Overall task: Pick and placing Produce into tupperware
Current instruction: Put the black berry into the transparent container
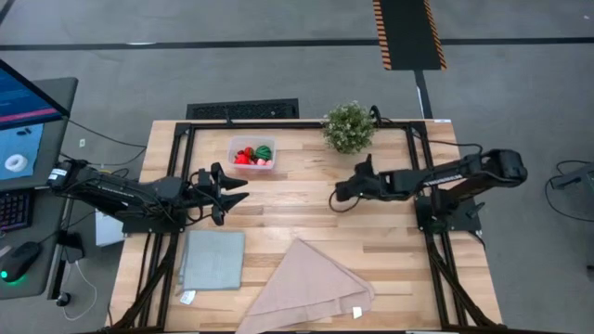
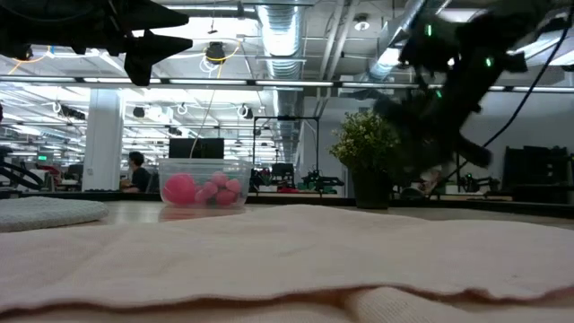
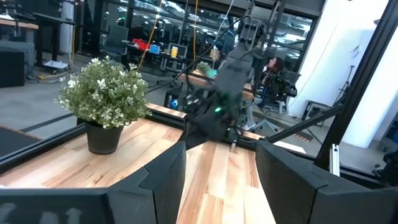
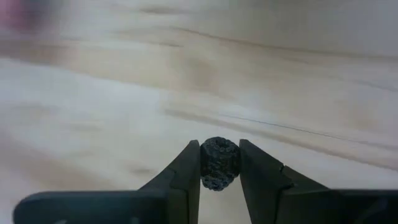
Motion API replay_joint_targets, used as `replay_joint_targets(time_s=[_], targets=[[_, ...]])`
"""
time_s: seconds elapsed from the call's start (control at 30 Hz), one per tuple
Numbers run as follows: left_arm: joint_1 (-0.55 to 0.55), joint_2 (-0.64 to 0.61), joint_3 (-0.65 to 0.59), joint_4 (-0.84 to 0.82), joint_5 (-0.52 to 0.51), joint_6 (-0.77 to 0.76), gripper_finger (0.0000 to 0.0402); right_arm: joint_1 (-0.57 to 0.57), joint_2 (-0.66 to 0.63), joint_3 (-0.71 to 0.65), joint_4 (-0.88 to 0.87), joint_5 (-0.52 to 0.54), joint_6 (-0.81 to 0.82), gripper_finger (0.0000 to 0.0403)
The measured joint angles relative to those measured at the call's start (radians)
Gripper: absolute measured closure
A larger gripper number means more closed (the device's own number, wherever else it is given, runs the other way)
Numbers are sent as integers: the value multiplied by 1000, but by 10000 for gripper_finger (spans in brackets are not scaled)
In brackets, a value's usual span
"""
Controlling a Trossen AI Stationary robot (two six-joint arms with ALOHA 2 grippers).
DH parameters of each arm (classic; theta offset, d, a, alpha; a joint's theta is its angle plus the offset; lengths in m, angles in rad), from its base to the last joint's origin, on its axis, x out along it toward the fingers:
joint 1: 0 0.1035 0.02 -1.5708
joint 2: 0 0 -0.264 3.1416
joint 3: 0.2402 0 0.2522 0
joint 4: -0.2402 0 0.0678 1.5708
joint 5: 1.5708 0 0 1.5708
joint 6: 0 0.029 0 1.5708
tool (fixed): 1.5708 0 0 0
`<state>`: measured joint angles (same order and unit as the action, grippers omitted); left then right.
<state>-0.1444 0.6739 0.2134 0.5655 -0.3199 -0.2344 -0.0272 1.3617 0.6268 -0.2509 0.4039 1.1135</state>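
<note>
The tupperware (image 1: 251, 153), a small clear container, stands on the far part of the table and holds red, pink and one green toy Produce (image 1: 264, 152); in the low view the tupperware (image 2: 204, 185) shows pink pieces inside. My right gripper (image 1: 337, 197) is right of the table's middle, shut on a small dark bumpy fruit (image 4: 219, 163). My left gripper (image 1: 245, 186) hovers open, just nearer than the tupperware, raised above the table (image 2: 178, 27); its fingers (image 3: 168, 174) point toward the right arm. My right gripper (image 4: 219, 147) pinches the dark bumpy fruit between its two fingers, one finger (image 4: 188, 168) on each side of it. The fruit's top (image 4: 219, 144) shows at the fingers' free ends. The fruit is held up off the table.
A bushy potted plant (image 1: 348, 127) stands at the far edge, right of the tupperware. A flat grey-blue cloth (image 1: 213, 260) lies near-left, and a folded beige cloth (image 1: 306, 283) lies at the near edge. Bare wood lies between the two grippers.
</note>
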Motion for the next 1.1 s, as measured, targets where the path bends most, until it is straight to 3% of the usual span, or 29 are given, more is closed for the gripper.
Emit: replay_joint_targets(time_s=[0.2,0.4,0.5,0.77,0.9,1.03,1.1], targets=[[0,0,0,7,-1,6,218,82,2,145,162,13,-183,286],[0,-51,0,32,-29,30,218,84,2,252,186,14,-324,288],[0,-121,0,10,-17,98,218,68,3,276,185,12,-365,286],[-1,-397,0,-261,179,161,218,10,60,285,254,-41,-443,286],[0,-525,-12,-326,181,183,218,-23,159,289,425,-147,-483,286],[-1,-673,-36,-415,158,220,218,-48,268,355,462,-184,-527,285],[0,-673,-47,-419,124,218,218,-62,319,418,473,-226,-548,285]])
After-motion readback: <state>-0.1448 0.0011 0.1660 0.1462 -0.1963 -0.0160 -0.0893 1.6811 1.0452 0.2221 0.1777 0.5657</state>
